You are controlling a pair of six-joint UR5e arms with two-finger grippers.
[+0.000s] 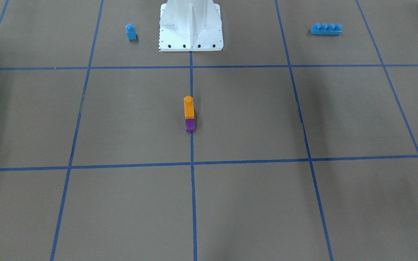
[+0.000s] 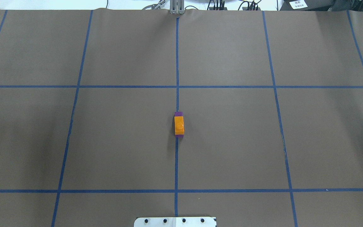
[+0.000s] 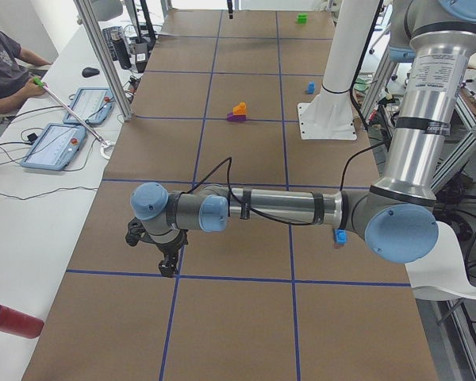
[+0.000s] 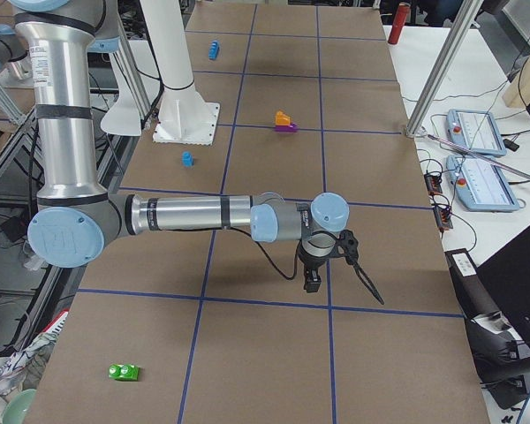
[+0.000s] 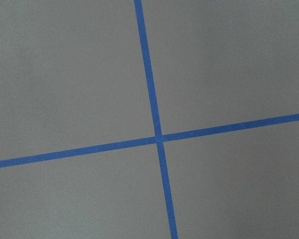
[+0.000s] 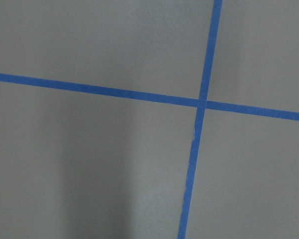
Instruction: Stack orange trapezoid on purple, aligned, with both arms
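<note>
The orange trapezoid (image 1: 189, 107) sits on top of the purple block (image 1: 190, 125) at the middle of the table, on the centre tape line. From overhead the orange trapezoid (image 2: 179, 125) covers most of the purple block (image 2: 178, 113), lined up lengthwise. Both arms are far from the stack. The left gripper (image 3: 168, 266) hangs over a tape crossing at the table's left end, seen only in the exterior left view. The right gripper (image 4: 311, 281) hangs over a crossing at the right end, seen in both exterior views. I cannot tell whether either is open or shut.
A small blue one-stud block (image 1: 131, 32) and a long blue four-stud brick (image 1: 326, 29) lie either side of the white base mount (image 1: 191, 27). A green block (image 4: 124, 372) lies at the right end. A red cylinder (image 3: 12, 320) and an operator (image 3: 4, 63) are beside the table.
</note>
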